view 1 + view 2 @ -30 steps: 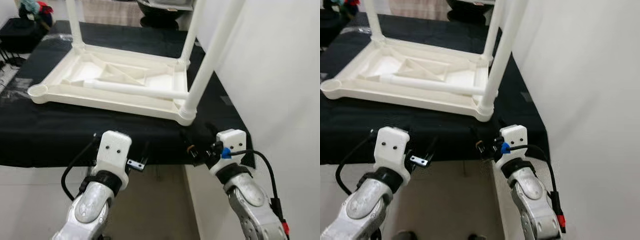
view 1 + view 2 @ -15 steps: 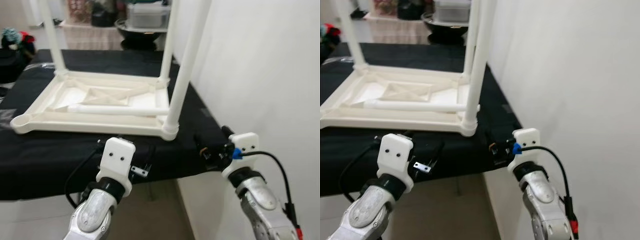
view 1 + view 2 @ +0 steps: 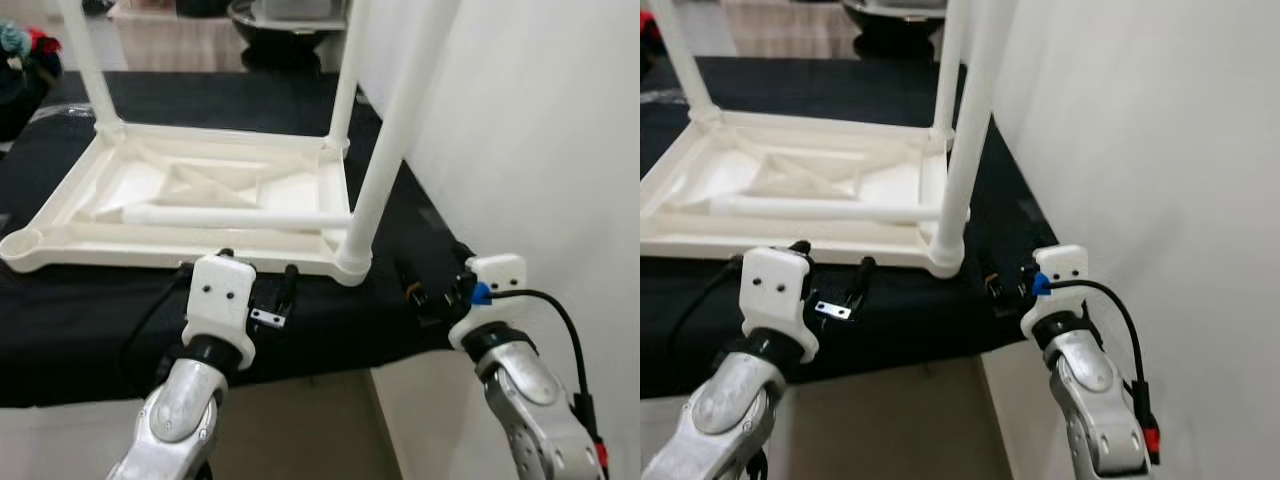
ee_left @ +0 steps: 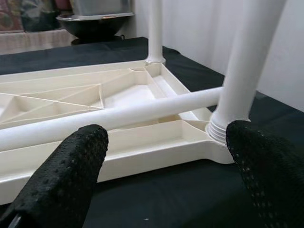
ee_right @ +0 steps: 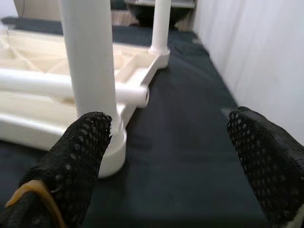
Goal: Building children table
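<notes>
Left eye view: black-covered surface [image 3: 120,320] beside white wall [image 3: 540,130].

The tops of the three upright legs [image 3: 385,150] are cut off by the upper edge. The dark basin [image 3: 285,15] behind the upturned table [image 3: 60,245] is only partly seen.

No lettering, label, brand or number can be read anywhere — not on any surface.

Head stereo pair looking down, wrist cameras low, near white table [image 3: 200,200]
</notes>
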### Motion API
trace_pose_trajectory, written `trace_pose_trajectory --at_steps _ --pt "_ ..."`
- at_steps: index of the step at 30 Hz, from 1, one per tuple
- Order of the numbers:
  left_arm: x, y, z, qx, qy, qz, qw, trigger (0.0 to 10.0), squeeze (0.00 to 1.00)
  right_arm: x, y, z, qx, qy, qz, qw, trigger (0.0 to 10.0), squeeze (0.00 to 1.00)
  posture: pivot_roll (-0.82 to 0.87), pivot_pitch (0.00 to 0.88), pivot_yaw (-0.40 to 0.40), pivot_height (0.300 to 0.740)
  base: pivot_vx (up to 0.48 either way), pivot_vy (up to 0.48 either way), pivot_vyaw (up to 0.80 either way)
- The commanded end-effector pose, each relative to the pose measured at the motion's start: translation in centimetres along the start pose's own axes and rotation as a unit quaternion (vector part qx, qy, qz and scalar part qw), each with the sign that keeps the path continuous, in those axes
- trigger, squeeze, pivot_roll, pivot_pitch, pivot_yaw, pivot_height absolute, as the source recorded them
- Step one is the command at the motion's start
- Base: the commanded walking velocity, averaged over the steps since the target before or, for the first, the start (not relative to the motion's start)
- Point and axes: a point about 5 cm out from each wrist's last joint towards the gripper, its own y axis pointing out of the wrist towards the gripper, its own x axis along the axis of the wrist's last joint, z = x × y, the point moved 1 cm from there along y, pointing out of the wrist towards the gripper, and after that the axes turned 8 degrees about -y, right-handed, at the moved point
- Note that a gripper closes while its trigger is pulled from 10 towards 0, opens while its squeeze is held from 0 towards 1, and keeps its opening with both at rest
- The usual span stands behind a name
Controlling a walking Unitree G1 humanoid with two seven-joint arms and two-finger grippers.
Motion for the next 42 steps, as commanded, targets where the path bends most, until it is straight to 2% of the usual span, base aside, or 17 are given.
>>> trace_pose_trajectory --at_steps 1,3,6,9,11,16,22,25,32,42 --pt "-0.2 -0.1 -0.2 -0.003 -0.007 0.006 1.000 10.0 0.00 -0.6 -0.8 1.2 0.036 0.015 0.013 0.999 10.0 0.00 0.03 0.124 -0.112 0.740 0.000 0.000 0.00" --pt "-0.3 -0.1 -0.3 -0.004 -0.008 0.008 1.000 10.0 0.00 -0.7 -1.2 1.7 0.054 0.016 0.016 0.998 10.0 0.00 0.03 0.124 -0.112 0.740 0.000 0.000 0.00" --pt "-0.9 -0.6 -0.2 0.002 -0.010 0.020 1.000 10.0 0.00 -1.0 -2.8 3.7 0.138 0.001 0.013 0.990 10.0 0.00 0.03 0.120 -0.111 0.740 0.000 0.000 0.00" --pt "-1.6 -1.2 0.0 0.007 -0.008 0.032 0.999 10.0 0.00 -1.3 -3.5 3.9 0.160 -0.017 0.015 0.987 10.0 0.00 0.03 0.123 -0.112 0.740 0.000 0.000 0.00" --pt "-2.7 -2.1 0.2 0.008 -0.004 0.054 0.998 10.0 0.00 -1.7 -3.8 3.3 0.161 -0.049 0.016 0.986 10.0 0.00 0.03 0.123 -0.113 0.740 0.000 0.000 0.00" --pt "-4.7 -4.3 1.0 0.024 0.010 0.094 0.995 10.0 0.00 -1.5 -3.8 2.3 0.151 -0.058 0.017 0.987 10.0 0.00 0.03 0.130 -0.108 0.740 0.000 0.000 0.00" --pt "-5.1 -5.5 1.3 0.040 0.016 0.108 0.993 10.0 0.00 -0.8 -4.2 2.8 0.153 -0.056 0.006 0.987 10.0 0.00 0.03 0.135 -0.112 0.740 0.080 0.000 0.00" --pt "-5.4 -6.4 0.9 0.044 0.011 0.121 0.992 10.0 0.00 -1.0 -5.2 3.5 0.166 -0.049 0.016 0.985 10.0 0.00 0.03 0.135 -0.116 0.740 0.242 0.000 0.00" --pt "-5.4 -6.7 0.4 0.039 0.002 0.121 0.992 10.0 0.00 -1.2 -5.8 4.1 0.176 -0.044 0.019 0.983 10.0 0.00 0.03 0.138 -0.118 0.740 0.252 0.000 0.00" --pt "-5.3 -6.8 0.3 0.038 0.005 0.110 0.993 10.0 0.00 -1.8 -5.2 2.6 0.138 -0.046 0.031 0.989 10.0 0.00 0.03 0.142 -0.112 0.740 0.256 0.000 0.00"
